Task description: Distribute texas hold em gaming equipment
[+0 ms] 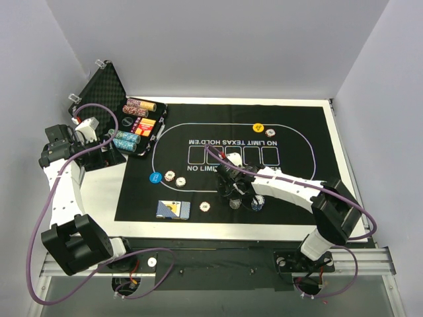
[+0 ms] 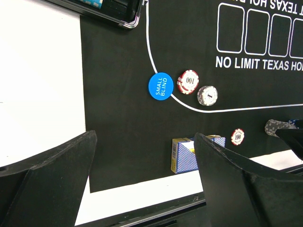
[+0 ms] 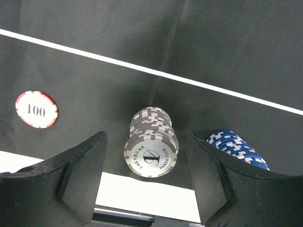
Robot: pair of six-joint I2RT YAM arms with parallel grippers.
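Right wrist view: grey chip stack [image 3: 150, 146] stands upright on the black mat [image 3: 94, 28], just on the near side of the white oval line [image 3: 142, 69]. Top chip reads LAS VEGAS POKER CLUB. Your right gripper [image 3: 147, 142] is spread wide, one finger each side of that stack. There's a gap on both sides, so no contact and nothing held. Blue chip stack [image 3: 239, 149] sits just beside the grey one on its right, partly hidden behind the right finger [image 3: 215, 184]. A lone red 100 chip [image 3: 36, 109] lies flat off to the left, well apart from both stacks.

Top view: both stacks are at the near side of the oval, right of centre, under the right gripper. The deck of blue-backed cards [image 1: 173, 209] lies near the mat's front edge, left of the red 100 chip. Yellow button [image 1: 259, 128] is on the far side of the oval with one chip [image 1: 269, 133] just beside it.

Left wrist view: blue SMALL BLIND button [image 2: 160, 85] sits on the oval line at its left curve. A short stack of red 100 chips [image 2: 189, 81] is just beside it, and a short stack of grey 1 chips [image 2: 207, 95] just beside that.

Your left gripper [image 2: 146, 137] is also spread wide and empty, hovering above the table off the mat's left side, near the open case [image 1: 106, 86]. The case holds rows of chips [image 1: 125, 140] lying on their sides
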